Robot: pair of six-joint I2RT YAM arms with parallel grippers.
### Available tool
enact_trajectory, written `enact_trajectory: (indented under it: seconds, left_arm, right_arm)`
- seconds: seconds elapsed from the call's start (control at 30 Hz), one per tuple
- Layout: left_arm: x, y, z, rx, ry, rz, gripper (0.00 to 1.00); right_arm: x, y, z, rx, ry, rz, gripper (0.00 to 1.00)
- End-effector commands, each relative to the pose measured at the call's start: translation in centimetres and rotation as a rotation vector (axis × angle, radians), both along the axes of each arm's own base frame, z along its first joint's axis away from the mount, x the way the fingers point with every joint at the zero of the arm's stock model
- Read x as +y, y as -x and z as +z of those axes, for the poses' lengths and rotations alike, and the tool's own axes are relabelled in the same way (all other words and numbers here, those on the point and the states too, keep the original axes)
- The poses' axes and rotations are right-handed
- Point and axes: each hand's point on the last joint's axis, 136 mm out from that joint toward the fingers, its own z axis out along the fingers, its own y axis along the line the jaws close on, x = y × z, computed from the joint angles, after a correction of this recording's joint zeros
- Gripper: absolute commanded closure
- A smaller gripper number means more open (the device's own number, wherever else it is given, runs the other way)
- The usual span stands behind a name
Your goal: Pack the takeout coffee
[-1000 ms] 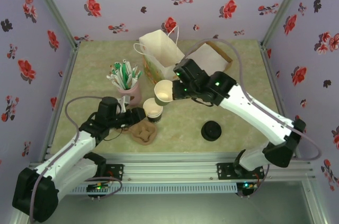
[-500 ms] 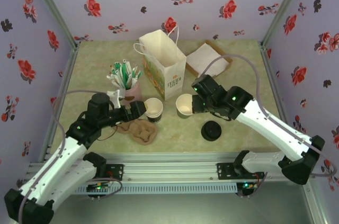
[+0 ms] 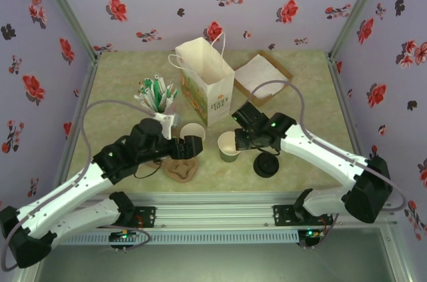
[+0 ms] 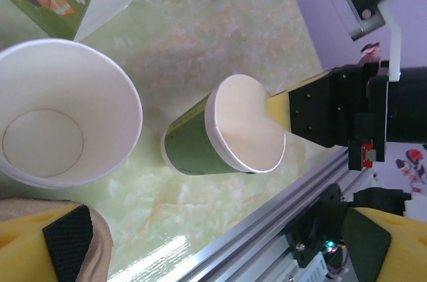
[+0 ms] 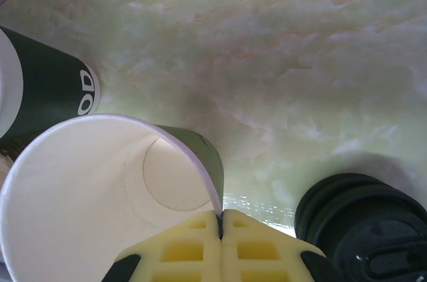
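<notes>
The right tool (image 5: 220,219) pinches the rim of the open paper cup (image 5: 100,189), black lid (image 5: 363,235) lying just right of it on the bench (image 3: 307,115), nearer this arm; the left tool (image 3: 192,147) gapes wide.

I count two white-lined paper cups with dark green walls at mid-frame: the left paper cup (image 3: 193,131) and the right paper cup (image 3: 229,147). One round black plastic lid (image 3: 267,164) lies at lower right. One white paper carrier bag (image 3: 205,82) stands at upper centre. There is one pink cup of green-and-white stirrers (image 3: 159,99), too bunched to count. One brown cardboard tray (image 3: 281,67) sits at upper right. At lower centre is a brown pulp carrier (image 3: 181,168); I cannot tell if it is one piece or a stack.
</notes>
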Motion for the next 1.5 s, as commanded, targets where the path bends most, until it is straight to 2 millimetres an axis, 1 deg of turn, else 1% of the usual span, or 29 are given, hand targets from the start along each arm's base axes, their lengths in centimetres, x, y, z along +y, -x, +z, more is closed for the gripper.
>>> enact_trajectory:
  seconds: [0.0, 0.2, 0.3, 0.37, 0.4, 0.47, 0.57, 0.73, 0.77, 0.87, 0.9, 1.07, 1.17, 1.3, 1.4, 1.47]
  left_arm:
    - [-0.5, -0.9, 1.5, -0.083, -0.012, 0.015, 0.01]
    - [-1.3, -1.1, 1.1, -0.085, -0.026, 0.000, 0.01]
    - [-1.4, -1.2, 0.9, -0.085, -0.034, -0.004, 0.01]
    - [-1.4, -1.2, 0.9, -0.086, -0.036, -0.005, 0.01]
    - [-1.5, -1.2, 0.8, -0.085, -0.038, -0.007, 0.01]
    - [-1.5, -1.2, 0.7, -0.084, -0.038, -0.007, 0.01]
    - [-1.6, -1.2, 0.7, -0.083, -0.039, -0.011, 0.01]
    - [-1.9, -0.9, 1.2, -0.094, -0.033, -0.027, 0.01]
    - [-2.0, -0.8, 1.4, -0.098, -0.032, -0.033, 0.01]
    - [-2.5, -0.6, 1.7, -0.106, -0.035, -0.050, 0.01]
    - [-2.8, -0.5, 1.8, -0.108, -0.036, -0.058, 0.01]
    - [-4.3, -0.3, 2.0, -0.118, -0.054, -0.100, 0.01]
    - [-5.5, 0.0, 1.8, -0.123, -0.075, -0.130, 0.01]
    - [-6.9, 0.3, 1.3, -0.124, -0.103, -0.164, 0.01]
    - [-7.7, 0.5, 0.9, -0.120, -0.114, -0.180, 0.01]
    - [-8.2, 0.5, 0.7, -0.121, -0.118, -0.188, 0.01]
  right_arm:
    - [0.8, -0.6, -0.8, 0.011, -0.016, -0.009, 1.00]
    - [0.9, -0.8, -2.1, 0.036, 0.014, -0.004, 0.93]
    - [0.9, -0.7, -2.3, 0.041, 0.018, -0.003, 0.88]
    - [0.8, -0.7, -2.1, 0.038, 0.019, -0.001, 0.83]
    - [0.7, -0.6, -2.1, 0.039, 0.021, -0.002, 0.82]
    - [0.6, -0.6, -1.9, 0.033, 0.024, -0.003, 0.80]
    - [0.3, -0.6, -1.2, 0.021, 0.023, -0.008, 0.78]
    - [-1.0, -0.5, 0.7, -0.028, 0.027, -0.035, 0.61]
    - [-1.5, -0.4, 1.2, -0.043, 0.029, -0.044, 0.57]
    - [-3.2, -0.1, 2.4, -0.088, 0.042, -0.082, 0.38]
    - [-3.8, 0.0, 2.7, -0.105, 0.047, -0.099, 0.33]
    - [-7.3, 0.9, 3.3, -0.166, 0.070, -0.190, 0.13]
    - [-9.7, 1.5, 3.3, -0.200, 0.083, -0.267, 0.01]
    - [-11.7, 2.6, 2.3, -0.197, 0.072, -0.367, 0.01]
    - [-13.9, 3.2, 1.1, -0.193, 0.094, -0.515, 0.01]
    - [-14.6, 3.6, 0.3, -0.185, 0.106, -0.565, 0.01]
